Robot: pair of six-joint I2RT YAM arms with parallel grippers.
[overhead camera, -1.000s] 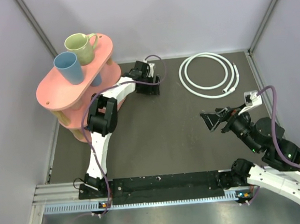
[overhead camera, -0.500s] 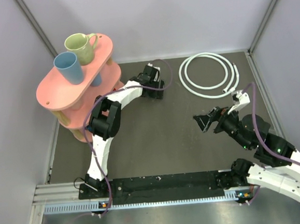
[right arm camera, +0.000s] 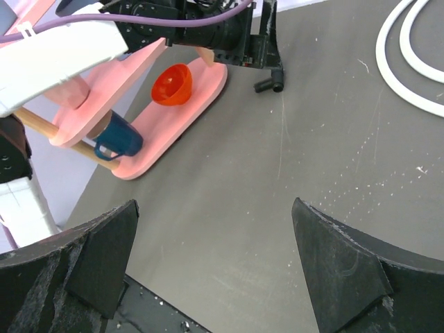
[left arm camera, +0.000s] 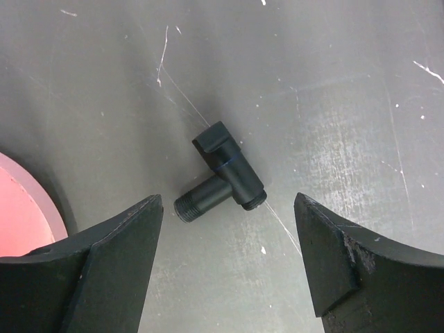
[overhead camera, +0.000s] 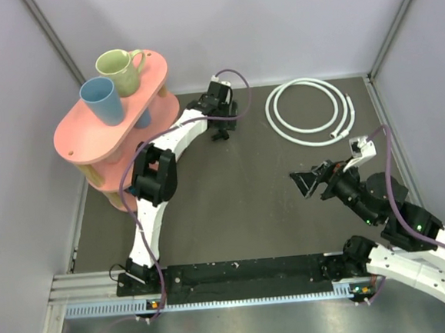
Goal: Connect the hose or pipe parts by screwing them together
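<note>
The left gripper is released, its two dark fingers spread wide and touching nothing. Directly between them, on the scratched dark grey tabletop, lies the small matte black T-shaped connector. Its threaded stub points toward the left finger and its flat-capped end points away from the wrist. It is clear of both fingers. At the outer side of the left finger shows the rounded edge of a pink three-tier wooden stand. The stand's top shelf carries a pale green ceramic mug and a light blue cup. In the right wrist view its lowest shelf holds an orange bowl standing upright and a dark blue mug.

The right gripper is likewise released and empty, jaws wide, held above bare tabletop. The left gripper and the connector are well ahead of it. Off to the outer side of its right finger, well apart, the long thin white flexible hose lies coiled in flat loops on the table. Its small end fitting rests at the edge of the coil nearest this gripper.
</note>
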